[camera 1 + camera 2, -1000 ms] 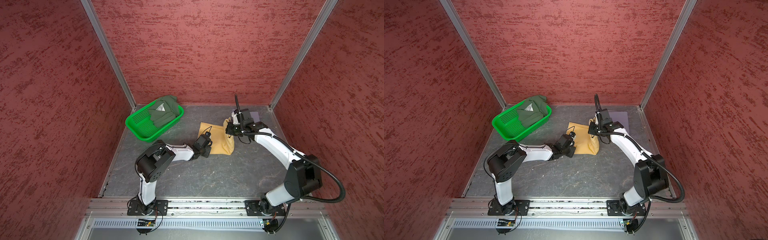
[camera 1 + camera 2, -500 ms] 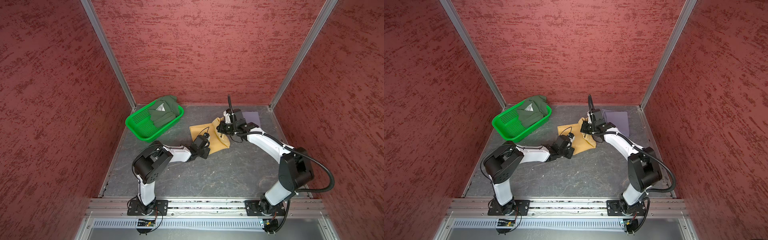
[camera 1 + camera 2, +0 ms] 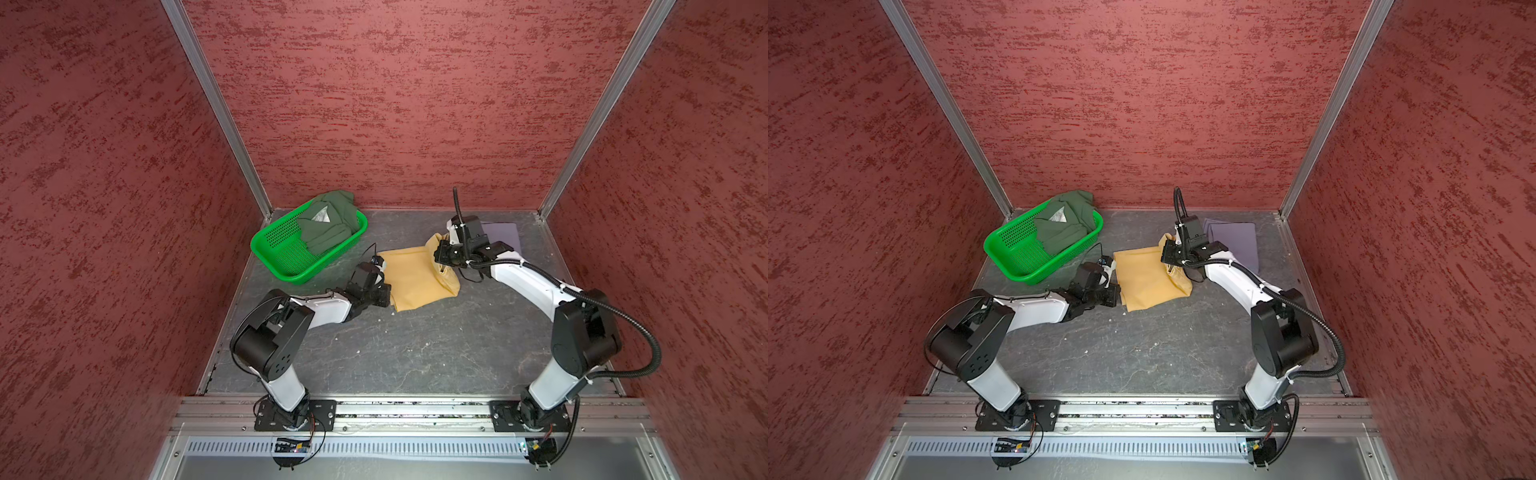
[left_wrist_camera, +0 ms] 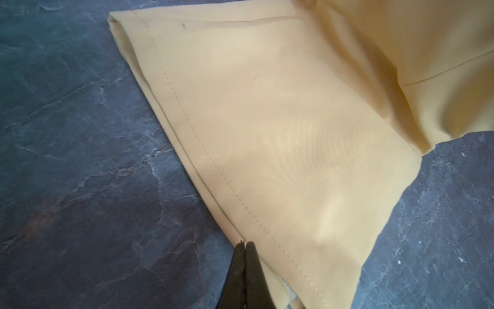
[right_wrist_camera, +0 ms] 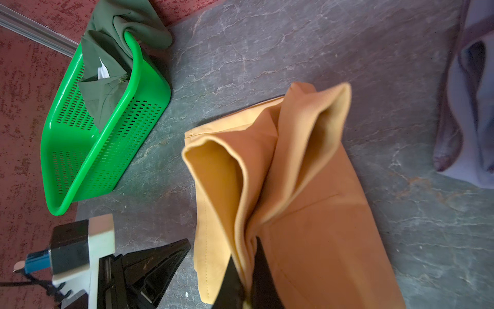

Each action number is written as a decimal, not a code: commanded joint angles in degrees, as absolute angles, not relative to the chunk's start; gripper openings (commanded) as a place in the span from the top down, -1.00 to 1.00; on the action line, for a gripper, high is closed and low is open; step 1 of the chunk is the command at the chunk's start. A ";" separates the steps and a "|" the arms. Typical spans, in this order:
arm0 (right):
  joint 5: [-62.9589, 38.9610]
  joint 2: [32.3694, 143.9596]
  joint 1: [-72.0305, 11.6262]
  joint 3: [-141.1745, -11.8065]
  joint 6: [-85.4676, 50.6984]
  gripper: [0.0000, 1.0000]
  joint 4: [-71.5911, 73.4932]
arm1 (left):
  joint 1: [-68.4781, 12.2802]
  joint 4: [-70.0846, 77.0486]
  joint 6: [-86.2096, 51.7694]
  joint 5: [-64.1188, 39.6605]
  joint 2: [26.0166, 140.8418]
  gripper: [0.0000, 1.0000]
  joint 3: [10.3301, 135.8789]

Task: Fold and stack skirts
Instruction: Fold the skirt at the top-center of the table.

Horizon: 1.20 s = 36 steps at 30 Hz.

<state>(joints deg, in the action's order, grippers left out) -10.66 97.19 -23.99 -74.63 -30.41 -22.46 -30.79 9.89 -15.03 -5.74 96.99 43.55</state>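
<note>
Both top views are bright, evenly lit from overhead and sharp throughout. The wide lens splays the aluminium posts [image 3: 214, 104] outward toward the corners. Shadows on the slate tabletop [image 3: 415, 353] are soft and faint, gathered under the arms.

In the left wrist view, the left claw [image 4: 244, 244] and the stitched hem of the mustard-yellow skirt [image 4: 267, 120] just ahead of it are crisp. The cloth there is pale, and the folds farthest from the claw smear.

In the right wrist view, the same cloth reads orange and the raised folds just beyond the right claw [image 5: 247, 254] are blurred. Well to one side, the lavender-grey skirt [image 5: 475, 107] is out of focus. On the opposite side, the green basket [image 5: 149, 88] carries a soft sheen.
</note>
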 commanded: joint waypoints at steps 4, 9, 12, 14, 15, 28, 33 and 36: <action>-9.13 96.94 -25.34 -76.73 -29.09 1.00 -23.64 | -30.67 15.79 -17.10 -7.73 101.34 1.00 43.31; -9.67 96.97 -26.92 -76.73 -29.98 1.00 -23.44 | -30.67 18.34 -19.01 -8.36 103.74 1.00 42.97; -10.42 96.86 -28.25 -76.73 -31.42 1.00 -22.30 | -30.67 19.49 -19.53 -8.96 104.71 1.00 42.67; -11.64 96.78 -29.27 -76.49 -33.04 1.00 -20.89 | -30.67 19.69 -19.53 -9.70 105.18 1.00 42.70; -12.06 96.77 -29.79 -76.40 -33.60 1.00 -20.24 | -30.67 19.76 -19.43 -9.94 105.35 1.00 42.81; -13.87 103.08 -34.79 -78.46 -39.08 1.00 -14.56 | -30.67 20.13 -19.07 -10.47 105.64 1.00 42.36; -14.41 106.95 -35.76 -79.37 -39.81 1.00 -13.53 | -30.68 20.04 -19.08 -10.56 105.70 1.00 42.45; -14.57 109.33 -35.95 -79.89 -39.90 0.99 -13.33 | -30.67 19.95 -19.07 -10.77 105.49 1.00 42.45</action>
